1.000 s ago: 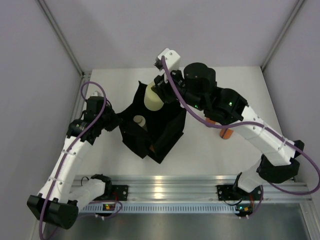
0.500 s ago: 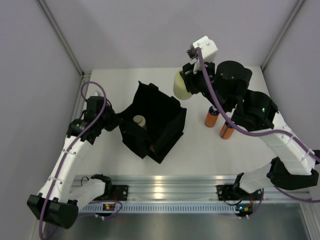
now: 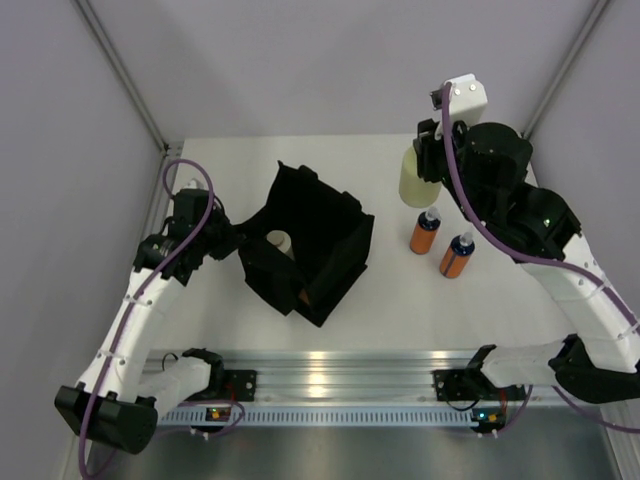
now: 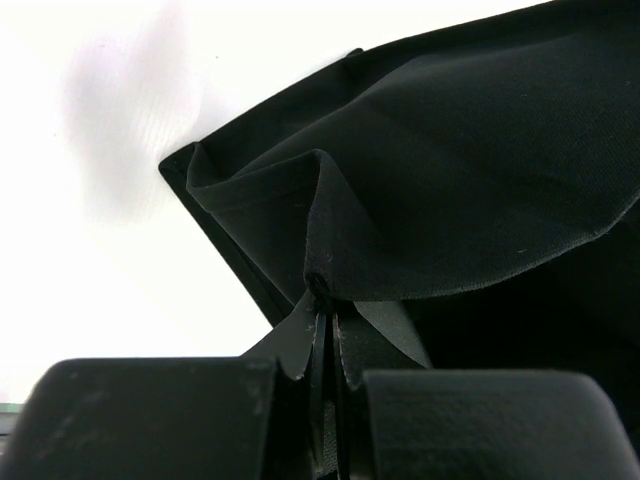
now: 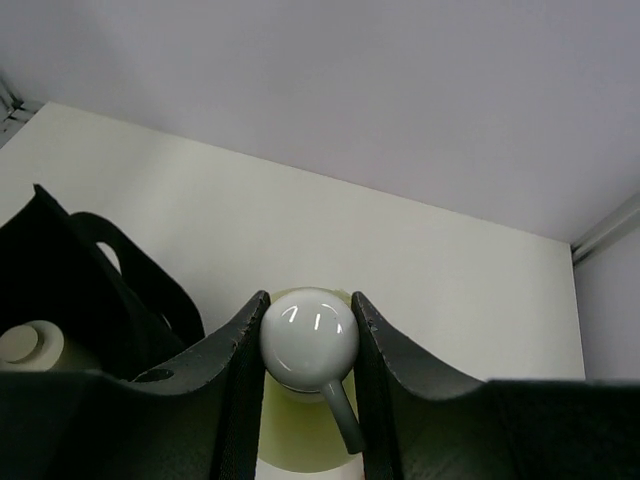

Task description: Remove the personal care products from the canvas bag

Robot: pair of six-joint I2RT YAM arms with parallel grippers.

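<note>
Yellow-green pump bottle (image 3: 413, 190), farther right

Your top view looks down on the canvas bag (image 3: 310, 245) from high on its near side. Your left wrist view sits tight against its fabric. Your right wrist view, right of the bag, faces the back wall (image 5: 350, 100); all three show it.
</note>
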